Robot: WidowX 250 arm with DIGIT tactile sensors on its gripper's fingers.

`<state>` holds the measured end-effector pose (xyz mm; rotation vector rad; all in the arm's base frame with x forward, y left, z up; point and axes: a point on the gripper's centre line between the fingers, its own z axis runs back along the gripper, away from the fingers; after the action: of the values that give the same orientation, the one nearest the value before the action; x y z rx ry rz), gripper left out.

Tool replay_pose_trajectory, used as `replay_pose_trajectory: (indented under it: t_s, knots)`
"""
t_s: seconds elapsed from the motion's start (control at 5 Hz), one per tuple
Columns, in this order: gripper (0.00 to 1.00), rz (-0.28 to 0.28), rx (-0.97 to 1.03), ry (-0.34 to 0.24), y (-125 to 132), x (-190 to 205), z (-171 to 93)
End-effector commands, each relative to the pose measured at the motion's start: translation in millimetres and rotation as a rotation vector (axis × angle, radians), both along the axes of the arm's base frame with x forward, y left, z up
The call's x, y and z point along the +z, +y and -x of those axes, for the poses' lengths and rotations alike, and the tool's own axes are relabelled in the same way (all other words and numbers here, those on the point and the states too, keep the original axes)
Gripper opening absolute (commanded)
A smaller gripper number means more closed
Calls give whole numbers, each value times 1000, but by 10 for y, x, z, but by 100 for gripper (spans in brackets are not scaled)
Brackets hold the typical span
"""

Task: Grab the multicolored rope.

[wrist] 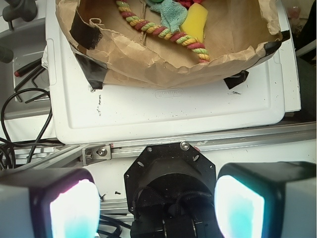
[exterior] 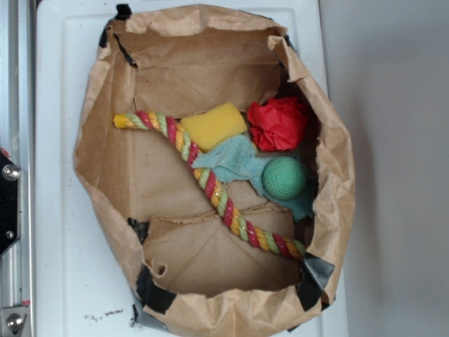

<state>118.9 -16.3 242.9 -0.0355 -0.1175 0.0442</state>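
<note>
Overhead, we see a brown paper bag lying open on a white tray, its corners patched with black tape. Inside, the multicolored rope runs on a slant from the upper left of the bag floor down to the lower right corner, its red, yellow and pale green strands twisted together. Just above its upper stretch sits a yellow sponge, touching the rope. A teal cloth lies beside the sponge, and its left edge lies under the rope's middle. A green ball rests on that cloth, and a crumpled red cloth sits above the ball against the bag's right wall. No arm shows in this view.

From the wrist camera, we look across the tray toward the bag, which fills the top of the picture. The rope shows again inside, with the teal cloth and the sponge next to it. Our fingers appear as two glowing pads at the bottom corners, spread wide apart with nothing between them. They hang well short of the bag, over a metal rail at the tray's near edge. Black cables trail at the left.
</note>
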Motion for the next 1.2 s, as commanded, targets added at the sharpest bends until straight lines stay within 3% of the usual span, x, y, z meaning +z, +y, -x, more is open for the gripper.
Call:
replay_pose_trajectory:
  t_s: [0.0,0.2,0.4,0.6,0.8,1.0]
  knots:
    - [100,0,0,0,0,0,0]
    - [100,-8,53,-87,115,-151,-434]
    - [100,6,-8,-105,188,-280,-804]
    - [100,-39,-207,-132,266,-487,-1153]
    - [100,-119,-408,-121,267,-656,-1386]
    - [100,-119,-408,-121,267,-656,-1386]
